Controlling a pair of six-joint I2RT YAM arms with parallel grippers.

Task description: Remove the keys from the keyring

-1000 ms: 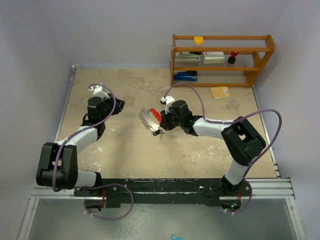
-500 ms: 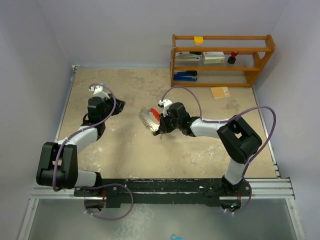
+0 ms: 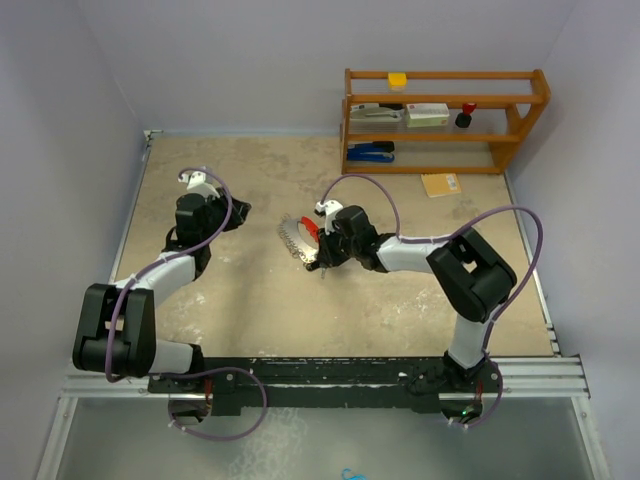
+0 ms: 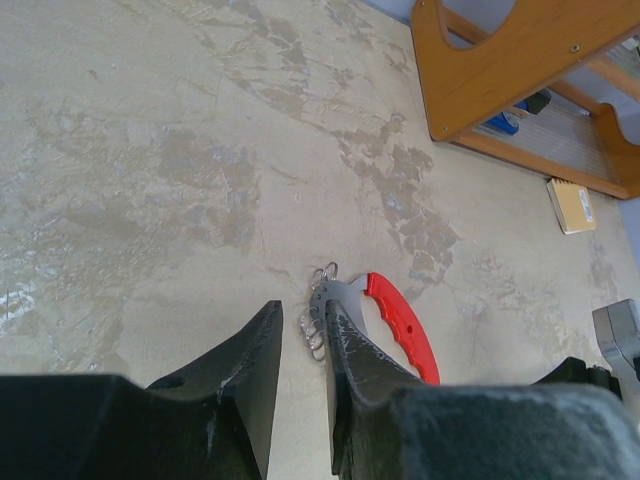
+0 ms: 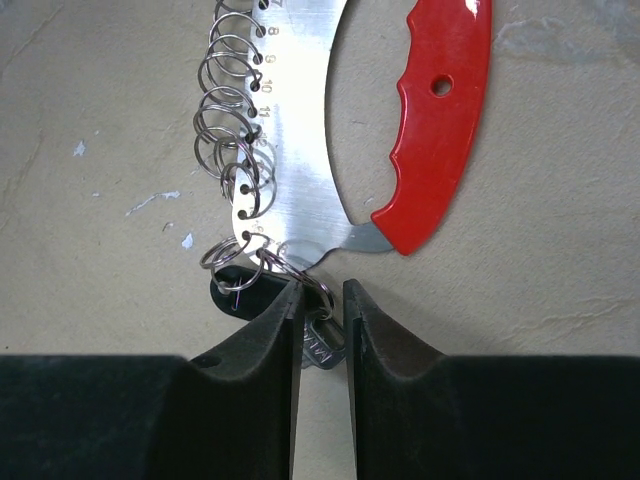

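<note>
Right wrist view: the right tool sits at the lower tip of the keyring, which lies flat on the surface. Its fingers stand narrowly apart on either side of the keys, and I cannot tell if they pinch. The left tool hovers to one side, narrowly parted, holding nothing.
</note>
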